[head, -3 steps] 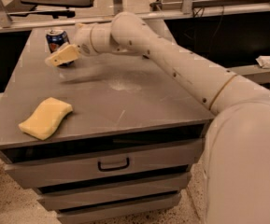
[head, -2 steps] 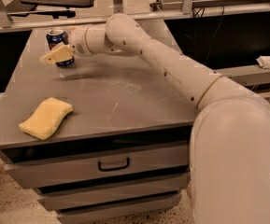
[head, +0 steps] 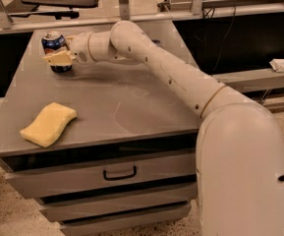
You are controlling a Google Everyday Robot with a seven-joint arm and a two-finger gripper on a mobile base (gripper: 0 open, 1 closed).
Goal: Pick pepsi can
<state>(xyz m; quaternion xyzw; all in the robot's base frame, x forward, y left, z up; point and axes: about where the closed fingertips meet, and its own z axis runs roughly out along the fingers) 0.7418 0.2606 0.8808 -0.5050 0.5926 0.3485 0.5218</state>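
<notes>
From my remote station, the robot's pale arm stretches across the grey cabinet to its far left corner, where the pepsi can stands upright, silver top up, blue side and round logo facing the camera. The gripper is right against the can at that same corner, its tan tip crossing the front of the can's lower half. The claw is partly open, but I cannot tell whether it is clamped on the can, because the can hides its far side. The can's base appears to rest on the cabinet top.

A yellow sponge lies flat near the cabinet's front left edge, well apart from the can and the claw. Below the top, the cabinet's upper drawer shows a dark handle at its middle. The robot's bulky white body fills the space just beside the cabinet's right side.
</notes>
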